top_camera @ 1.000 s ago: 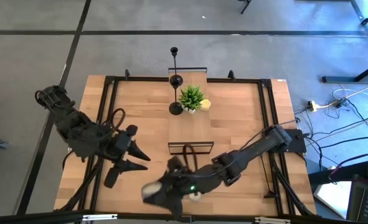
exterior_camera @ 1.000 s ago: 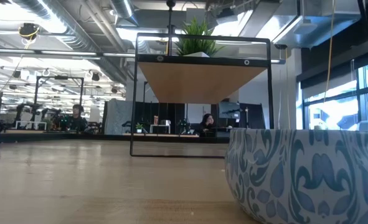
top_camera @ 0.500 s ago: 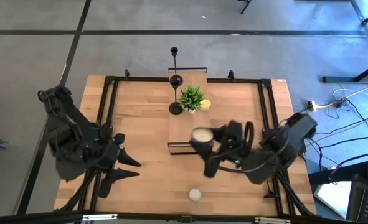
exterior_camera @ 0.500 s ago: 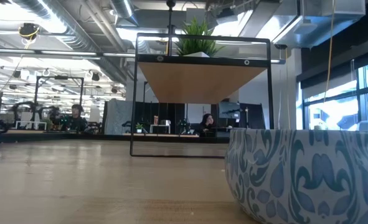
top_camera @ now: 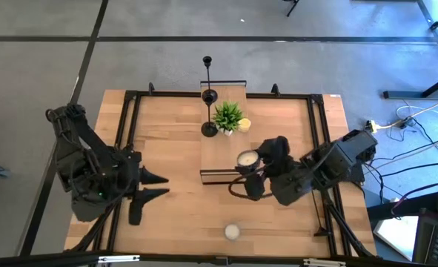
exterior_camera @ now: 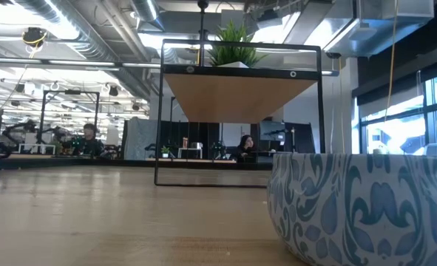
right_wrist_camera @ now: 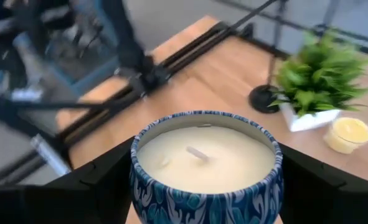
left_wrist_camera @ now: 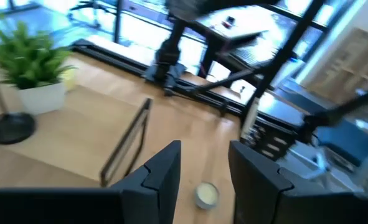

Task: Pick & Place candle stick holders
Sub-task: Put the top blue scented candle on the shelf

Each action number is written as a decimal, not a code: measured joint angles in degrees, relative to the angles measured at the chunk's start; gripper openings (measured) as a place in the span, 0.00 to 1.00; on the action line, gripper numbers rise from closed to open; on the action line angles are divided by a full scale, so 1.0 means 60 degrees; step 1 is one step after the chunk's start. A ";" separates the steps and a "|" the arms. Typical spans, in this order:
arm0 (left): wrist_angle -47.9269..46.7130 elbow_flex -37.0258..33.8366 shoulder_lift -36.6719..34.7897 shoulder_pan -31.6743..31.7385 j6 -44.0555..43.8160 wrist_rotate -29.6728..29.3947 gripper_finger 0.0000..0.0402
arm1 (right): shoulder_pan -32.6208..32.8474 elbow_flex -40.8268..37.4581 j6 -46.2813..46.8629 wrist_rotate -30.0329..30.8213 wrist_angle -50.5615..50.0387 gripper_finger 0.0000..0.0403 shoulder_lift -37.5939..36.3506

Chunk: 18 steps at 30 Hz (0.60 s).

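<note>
Over the middle of the table (top_camera: pixel 167 148), the right gripper (top_camera: pixel 250 165) has swung back from the near edge, where it reached a second ago, and now carries a blue-and-white patterned candle tin (right_wrist_camera: pixel 205 163) clamped between its fingers, hovering at the near end of the raised shelf (top_camera: pixel 226 148). The left gripper (top_camera: pixel 158 185) has drawn back toward the table's left edge; its fingers stand apart with nothing between them. A small round white candle (top_camera: pixel 233 232), uncovered since then, lies by the near edge.

Pale wood planks make up the table, framed by black metal rails (top_camera: pixel 130 133). The shelf is a wooden board on a thin black wire frame. Grey floor surrounds it, with cables (top_camera: pixel 396 126) at the right. The low view looks into a large open hall with ducts overhead, and two people (exterior_camera: pixel 91 140) sit far off.

The candle stick holders (top_camera: pixel 208 111) stand near the shelf's far end: thin black rods on flat round bases, beside a spiky green potted plant (top_camera: pixel 228 116) in a white pot and a small yellow candle (top_camera: pixel 244 124). The tin holds smooth cream wax with a short wick.
</note>
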 joint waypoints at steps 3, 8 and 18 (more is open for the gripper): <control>-0.0164 0.0000 0.0000 0.0351 -0.0389 -0.0081 0.32 | -0.0413 0.0000 -0.1548 -0.1110 0.0940 0.74 0.0004; -0.0161 0.0000 0.0000 0.0913 -0.0544 -0.0105 0.32 | -0.1228 0.0000 -0.4473 -0.3502 0.3563 0.74 0.0004; -0.0154 0.0000 0.0080 0.1351 -0.1565 -0.0875 0.32 | -0.2921 0.0000 -0.7330 -0.5998 0.3267 0.74 -0.0552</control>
